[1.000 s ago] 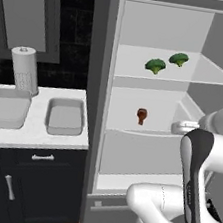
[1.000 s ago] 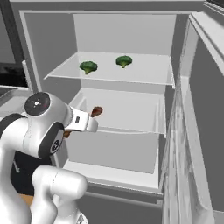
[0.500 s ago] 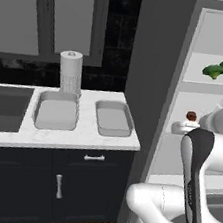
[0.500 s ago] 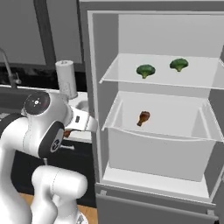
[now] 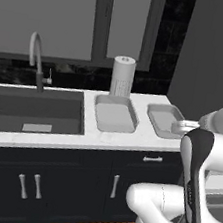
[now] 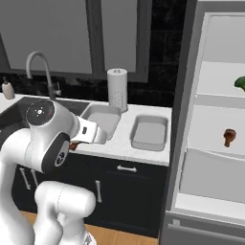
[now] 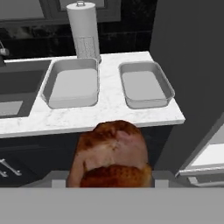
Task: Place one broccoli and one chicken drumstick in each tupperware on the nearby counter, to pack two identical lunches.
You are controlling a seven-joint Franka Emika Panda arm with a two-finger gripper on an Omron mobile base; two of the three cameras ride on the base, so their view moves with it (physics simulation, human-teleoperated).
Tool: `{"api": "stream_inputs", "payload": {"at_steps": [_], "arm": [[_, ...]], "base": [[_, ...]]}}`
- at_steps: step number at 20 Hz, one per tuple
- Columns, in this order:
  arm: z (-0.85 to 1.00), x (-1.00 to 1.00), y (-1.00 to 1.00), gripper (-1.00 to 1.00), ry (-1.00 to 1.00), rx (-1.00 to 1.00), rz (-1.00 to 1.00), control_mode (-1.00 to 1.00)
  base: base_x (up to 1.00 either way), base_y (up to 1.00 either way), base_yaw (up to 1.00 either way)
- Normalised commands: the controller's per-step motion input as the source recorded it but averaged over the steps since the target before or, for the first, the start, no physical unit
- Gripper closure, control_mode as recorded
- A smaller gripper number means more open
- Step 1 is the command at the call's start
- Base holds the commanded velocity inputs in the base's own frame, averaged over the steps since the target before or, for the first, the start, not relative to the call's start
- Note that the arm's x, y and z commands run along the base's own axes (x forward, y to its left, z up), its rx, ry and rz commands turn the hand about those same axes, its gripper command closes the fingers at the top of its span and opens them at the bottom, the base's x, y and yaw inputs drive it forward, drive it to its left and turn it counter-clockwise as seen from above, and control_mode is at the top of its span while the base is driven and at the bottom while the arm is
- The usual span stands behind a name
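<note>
Broccoli [image 6: 240,83] cut by the right edge; held drumstick [image 7: 112,155] hides the gripper's fingertips in the hand view.

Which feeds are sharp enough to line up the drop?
Hand view: the drumstick looms soft-edged and blocks the lower middle, but both tupperware trays are crisp and evenly lit, without glare. Right base view: the trays are clear and the arm covers the claw.

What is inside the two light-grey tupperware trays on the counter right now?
Both shallow light-grey rectangular trays, the one nearer the sink and the one nearer the fridge, show bare floors. The reddish-brown chicken drumstick hides only cabinet front below the white marbled counter.
</note>
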Motion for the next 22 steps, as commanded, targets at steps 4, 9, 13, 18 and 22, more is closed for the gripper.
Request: {"api": "stream_inputs", "payload": {"at_steps": [4,9,13,18,22], "arm": [[-0.01,0.07,0.09,1.0,-0.02,0.01,0.0,-1.0],[0.0,0.65,0.05,1.0,-0.03,0.01,0.0,-1.0],[0.0,0.94,0.0,1.0,0.0,0.02,0.0,-1.0],[-0.12,1.0,0.13,1.0,0.0,0.02,0.0,-1.0],[-0.24,0.79,0.23,1.0,0.0,0.0,0.0,-1.0]], "base": [[0.12,0.56,0.0],[0.0,0.0,0.0],[0.0,0.0,0.0],[0.0,0.0,0.0],[0.0,0.0,0.0]]}}
